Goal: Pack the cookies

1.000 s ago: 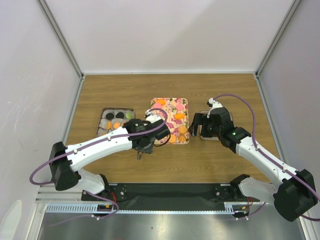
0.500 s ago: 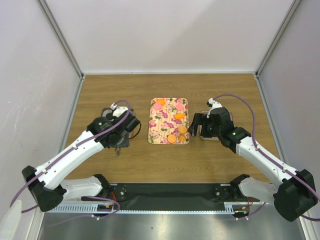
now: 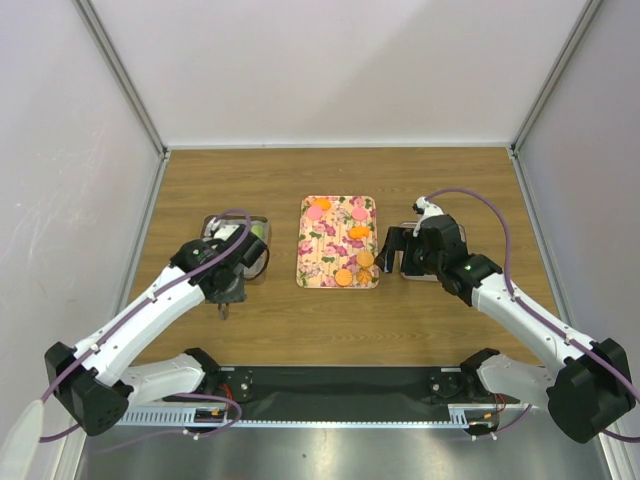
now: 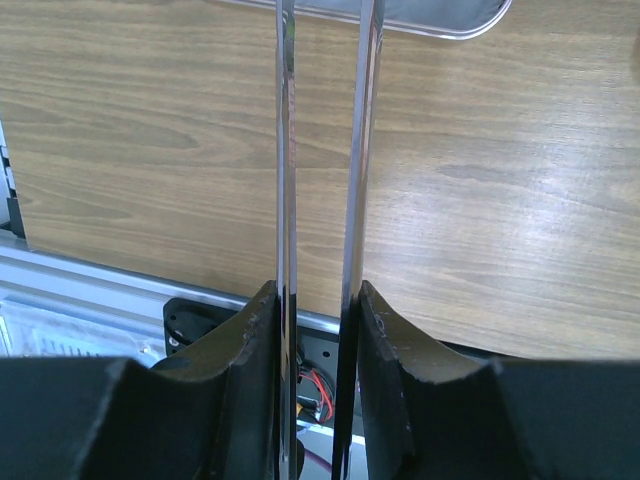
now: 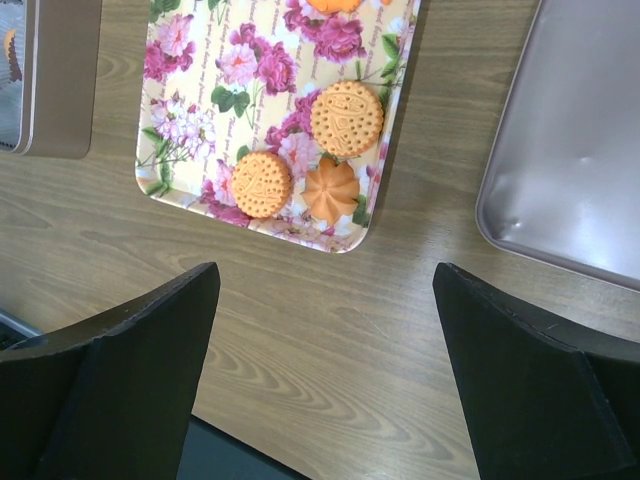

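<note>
At the left of the table (image 3: 450,190), the left pincer (image 3: 229,288) is hanging over the near edge of the grey tin (image 3: 263,228), and its arm is hiding most of that tin. The pincer is squeezing a pair of thin metal tongs (image 4: 285,150). Their two blades are running almost parallel with a narrow gap between them, and nothing is sitting in the gap. The blades are pointing at bare wood, with the tin's rim just beyond them, so no cookie is lying at their tips. In the right wrist view a sliver of orange is showing inside the tin at the frame's edge. In the middle, the flowered tray (image 3: 325,245) is carrying the loose cookies (image 3: 358,232): an orange and a pink one at its far left, a pink one at its far right, an orange one below that, and three orange ones bunched in the near right corner (image 5: 346,118). Just right of that corner the right pincer (image 3: 398,255) is hovering with its fingers spread wide and gripping nothing. The three cookies are lying just to its left, apart from both fingers. The grey lid (image 5: 570,150) is lying at the right, partly under this pincer.
</note>
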`<state>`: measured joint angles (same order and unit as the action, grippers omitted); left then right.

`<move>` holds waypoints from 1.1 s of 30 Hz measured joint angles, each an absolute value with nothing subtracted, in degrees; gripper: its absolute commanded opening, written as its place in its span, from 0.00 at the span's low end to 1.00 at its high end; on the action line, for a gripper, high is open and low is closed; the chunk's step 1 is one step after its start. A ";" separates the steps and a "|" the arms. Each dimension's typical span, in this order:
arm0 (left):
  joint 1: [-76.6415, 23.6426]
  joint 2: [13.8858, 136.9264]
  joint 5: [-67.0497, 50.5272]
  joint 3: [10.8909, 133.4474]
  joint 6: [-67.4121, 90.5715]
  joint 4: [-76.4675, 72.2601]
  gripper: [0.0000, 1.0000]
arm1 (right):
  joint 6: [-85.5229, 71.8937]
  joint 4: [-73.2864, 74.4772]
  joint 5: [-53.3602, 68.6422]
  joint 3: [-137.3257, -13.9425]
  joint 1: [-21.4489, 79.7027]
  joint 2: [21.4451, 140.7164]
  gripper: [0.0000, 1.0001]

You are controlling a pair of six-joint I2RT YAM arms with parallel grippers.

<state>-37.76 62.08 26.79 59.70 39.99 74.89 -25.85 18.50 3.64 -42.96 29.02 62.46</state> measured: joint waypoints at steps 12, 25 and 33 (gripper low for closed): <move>-36.53 62.22 26.28 57.28 38.87 73.12 0.36 | -25.85 18.50 3.95 -42.96 29.02 62.46 0.95; -35.97 62.70 26.13 55.92 38.39 71.22 0.38 | -25.85 18.50 3.95 -42.94 29.08 62.35 0.95; -35.90 62.70 26.15 55.92 38.37 71.22 0.41 | -25.85 18.50 3.95 -42.52 29.15 62.35 0.95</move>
<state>-35.90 62.70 26.15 55.92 38.37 71.22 -25.85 18.50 3.95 -42.52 29.15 62.35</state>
